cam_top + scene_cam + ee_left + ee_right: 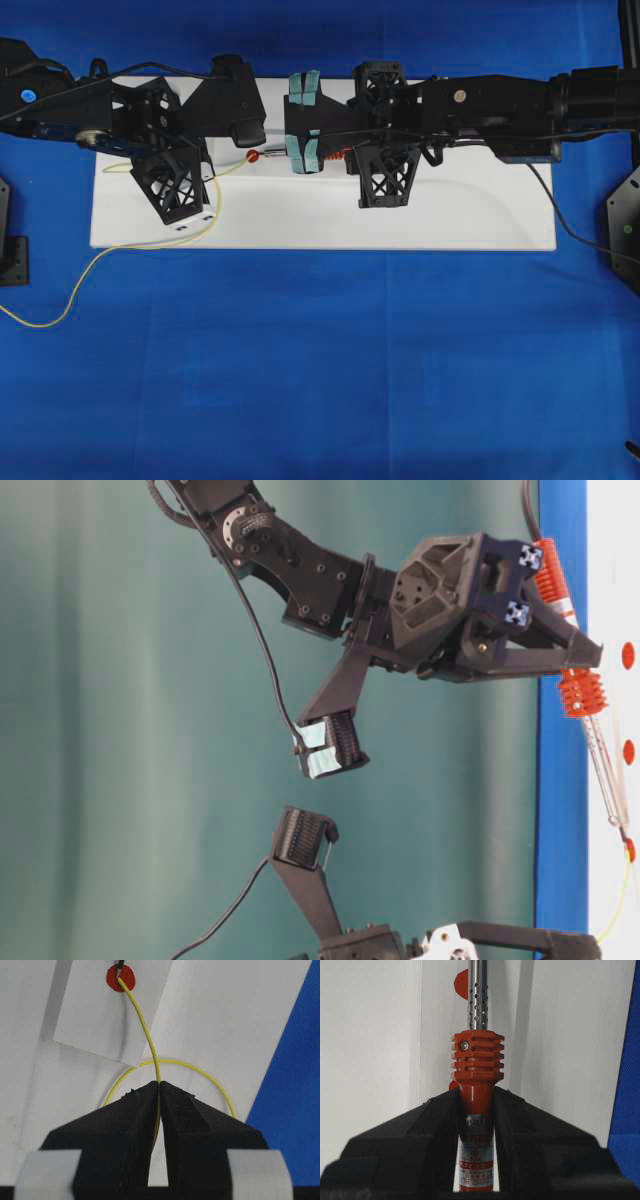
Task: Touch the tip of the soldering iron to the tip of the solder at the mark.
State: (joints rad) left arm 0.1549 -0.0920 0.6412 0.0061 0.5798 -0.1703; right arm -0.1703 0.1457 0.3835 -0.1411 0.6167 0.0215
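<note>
Clamped in the right gripper point(476, 1110) by its red handle, the soldering iron point(477, 1055) points its metal shaft away along the white board point(300, 215). That arm reaches in steeply downward from the right of the overhead view. Opposite it, the left gripper point(159, 1091) pinches the solder point(145, 1035), whose end lies on the red mark point(121, 978), touching the iron's dark tip. Slack yellow wire loops back onto the blue cloth point(320, 380).

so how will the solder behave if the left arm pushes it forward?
Probably floppy: the solder arcs between the left end effector and the red mark. Likely buckles sideways rather than pressing. Seems light; its slack loop trails loosely.
</note>
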